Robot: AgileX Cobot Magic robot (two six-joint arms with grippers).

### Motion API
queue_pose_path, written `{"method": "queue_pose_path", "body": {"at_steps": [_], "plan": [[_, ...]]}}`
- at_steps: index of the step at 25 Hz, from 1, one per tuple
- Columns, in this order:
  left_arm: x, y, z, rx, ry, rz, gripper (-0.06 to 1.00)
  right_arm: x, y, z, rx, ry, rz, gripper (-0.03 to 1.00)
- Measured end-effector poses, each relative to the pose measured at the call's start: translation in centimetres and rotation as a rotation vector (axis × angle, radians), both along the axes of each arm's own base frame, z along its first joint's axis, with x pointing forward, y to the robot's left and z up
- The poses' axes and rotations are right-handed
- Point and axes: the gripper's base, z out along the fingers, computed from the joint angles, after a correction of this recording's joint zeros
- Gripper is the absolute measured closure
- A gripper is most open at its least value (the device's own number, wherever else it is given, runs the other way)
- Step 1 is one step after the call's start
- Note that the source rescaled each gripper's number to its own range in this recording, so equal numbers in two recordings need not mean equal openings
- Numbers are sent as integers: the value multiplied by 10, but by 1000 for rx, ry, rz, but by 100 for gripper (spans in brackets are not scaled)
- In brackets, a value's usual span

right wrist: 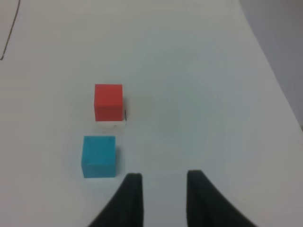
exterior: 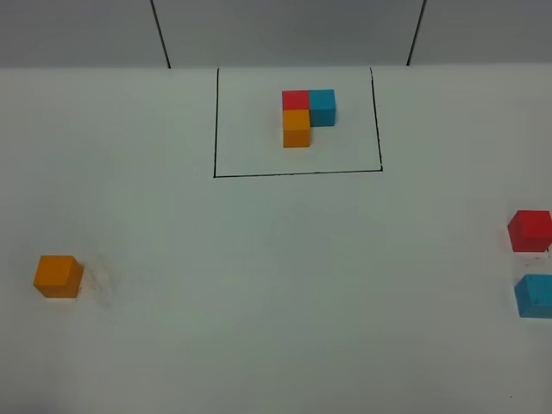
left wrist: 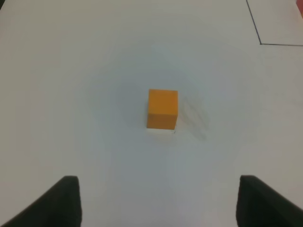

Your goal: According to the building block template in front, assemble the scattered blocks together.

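The building block template is a red, cyan-blue and orange L inside a black drawn rectangle at the far middle of the table. The scattered orange cube lies at the near left. In the left wrist view the orange cube lies ahead of my left gripper, which is wide open and empty. The scattered red cube and cyan-blue cube lie on the right. My right gripper is nearly shut and empty, beside the cyan-blue cube and short of the red cube. Neither gripper shows in the exterior view.
The white table meets a grey back wall. A corner of the black frame line shows in the left wrist view. The table's right edge runs well away from the red and cyan-blue cubes.
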Motion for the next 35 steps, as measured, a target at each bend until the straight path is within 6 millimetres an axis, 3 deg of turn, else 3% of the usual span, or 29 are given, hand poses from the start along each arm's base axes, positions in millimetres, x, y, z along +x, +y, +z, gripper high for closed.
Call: {"method": "queue_pose_path", "body": {"at_steps": [28,31,35], "plan": [[2,2,2,10,7,18,41,0,0,0,0,0,0,97],[15,1,16,0,44,29,41,0,0,0,0,0,0,97],[59,0,39,22,203,36,41,0,0,0,0,0,0,97]]}}
